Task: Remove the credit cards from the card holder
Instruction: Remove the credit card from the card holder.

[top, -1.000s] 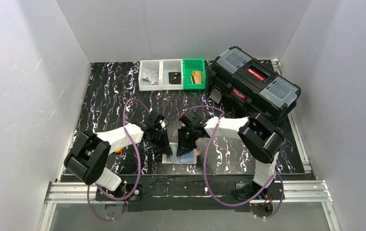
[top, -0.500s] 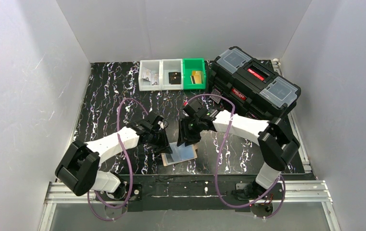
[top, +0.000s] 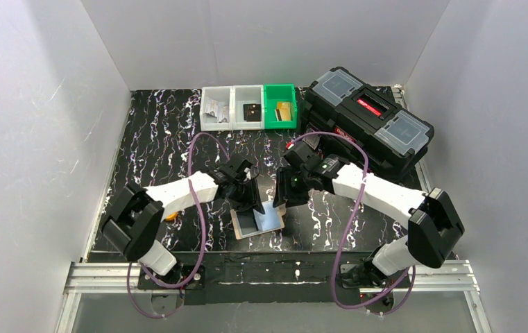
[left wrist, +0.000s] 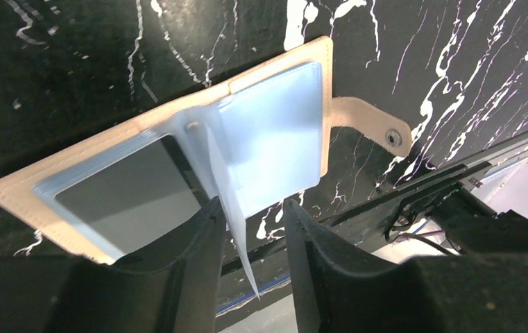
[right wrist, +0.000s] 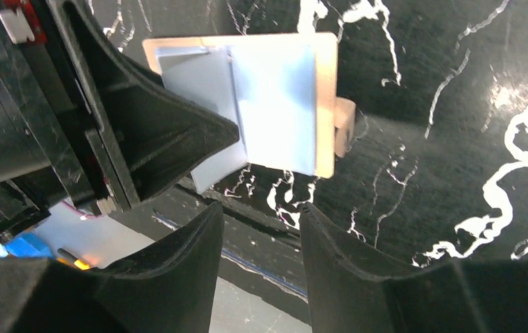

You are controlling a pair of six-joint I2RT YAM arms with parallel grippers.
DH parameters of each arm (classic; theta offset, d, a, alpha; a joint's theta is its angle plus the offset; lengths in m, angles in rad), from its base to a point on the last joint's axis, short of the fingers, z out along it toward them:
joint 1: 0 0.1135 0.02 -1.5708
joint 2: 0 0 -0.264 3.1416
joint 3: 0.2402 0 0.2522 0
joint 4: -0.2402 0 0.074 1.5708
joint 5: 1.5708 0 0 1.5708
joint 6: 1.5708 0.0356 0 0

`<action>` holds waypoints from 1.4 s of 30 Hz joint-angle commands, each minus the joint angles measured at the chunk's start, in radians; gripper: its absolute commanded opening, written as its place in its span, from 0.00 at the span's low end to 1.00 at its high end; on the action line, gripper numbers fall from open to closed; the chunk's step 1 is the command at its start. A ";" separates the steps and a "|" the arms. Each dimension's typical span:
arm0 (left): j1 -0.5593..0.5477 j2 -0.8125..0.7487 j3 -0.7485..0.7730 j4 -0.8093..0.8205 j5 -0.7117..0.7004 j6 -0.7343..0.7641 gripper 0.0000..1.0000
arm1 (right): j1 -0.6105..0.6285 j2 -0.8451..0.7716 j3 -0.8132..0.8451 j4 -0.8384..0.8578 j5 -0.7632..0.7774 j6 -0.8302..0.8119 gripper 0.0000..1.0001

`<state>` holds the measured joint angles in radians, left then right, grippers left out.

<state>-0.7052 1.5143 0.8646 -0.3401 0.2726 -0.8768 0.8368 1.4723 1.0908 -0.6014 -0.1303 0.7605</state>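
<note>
Evidently to bare a pocket, the left claw (left wrist: 252, 208) straddles an upright clear plastic leaf (left wrist: 230, 201), jaws partly apart and not pinching it. Just beneath it the cream, stitched card holder (top: 257, 220) lies open flat on the marbled surface (left wrist: 73, 55), its pale blue card (right wrist: 275, 104) pocketed. Alongside, the right claw (right wrist: 261, 211) gapes empty.

The cream-beige holder (left wrist: 326, 104) lies open and flat on the worktop (left wrist: 73, 55) under the left tool (left wrist: 250, 216), snap tab (left wrist: 372, 121) sticking out sideways. A pale blue card (left wrist: 275, 139) fills the tab-side half. A thin pale leaf (left wrist: 232, 201) stands up from the fold, between that tool's parted fingers (left wrist: 191, 263).
</note>
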 commanded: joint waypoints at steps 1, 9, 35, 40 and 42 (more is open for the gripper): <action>-0.030 0.065 0.070 0.003 -0.009 -0.008 0.37 | -0.006 -0.067 -0.050 -0.037 0.050 0.014 0.52; -0.053 0.151 0.128 0.029 0.010 -0.019 0.46 | -0.011 -0.130 -0.102 -0.045 0.069 0.030 0.53; 0.104 -0.171 -0.096 -0.185 -0.090 0.076 0.11 | 0.007 0.286 0.043 0.295 -0.317 0.019 0.43; 0.104 -0.129 -0.108 -0.136 -0.062 0.075 0.07 | 0.009 0.320 0.012 0.336 -0.329 0.038 0.41; 0.104 -0.114 -0.111 -0.128 -0.059 0.075 0.05 | 0.010 0.332 0.005 0.347 -0.332 0.043 0.40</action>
<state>-0.6064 1.3804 0.7662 -0.4934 0.1867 -0.8078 0.8402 1.7931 1.0977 -0.3164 -0.4259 0.7868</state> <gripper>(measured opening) 0.067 0.407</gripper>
